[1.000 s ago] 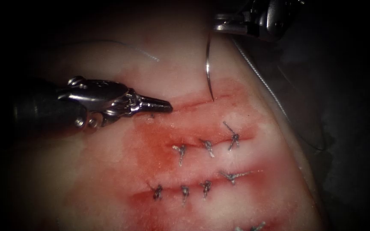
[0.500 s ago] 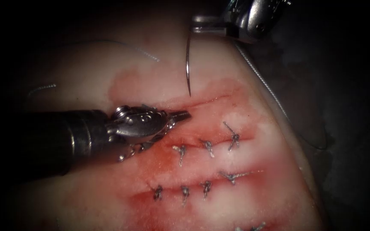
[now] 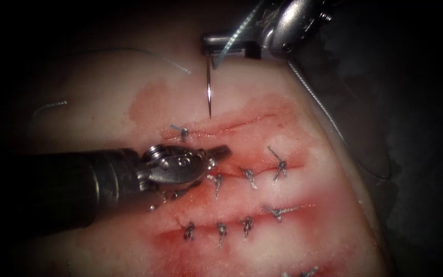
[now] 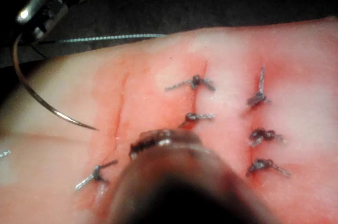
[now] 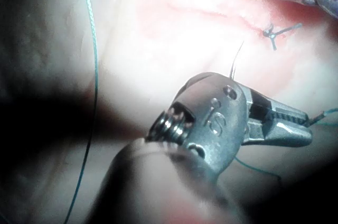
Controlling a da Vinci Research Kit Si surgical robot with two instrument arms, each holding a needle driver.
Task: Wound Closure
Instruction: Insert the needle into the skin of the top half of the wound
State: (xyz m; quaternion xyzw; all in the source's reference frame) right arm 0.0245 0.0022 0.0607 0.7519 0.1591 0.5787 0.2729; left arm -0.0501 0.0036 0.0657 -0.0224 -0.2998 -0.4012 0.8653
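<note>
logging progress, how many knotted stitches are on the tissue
9 stitches: one on the top cut, three on the second, four on the third, one at the bottom edge. The left end effector may hide more.

Tissue (image 3: 129, 92) is pale pink, stained with red fluid (image 3: 180, 179) in streaks along the cuts. Knots (image 3: 247, 177) are dark grey. Thread (image 5: 90, 18) is teal, finely braided. Needle (image 3: 209, 95) is bright silver. Both tools (image 3: 180, 164) are shiny steel on dark shafts.

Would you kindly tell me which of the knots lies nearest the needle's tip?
The lone knot on the top cut, just left of the needle tip; the other knots sit on the lower cuts, farther away.
</note>
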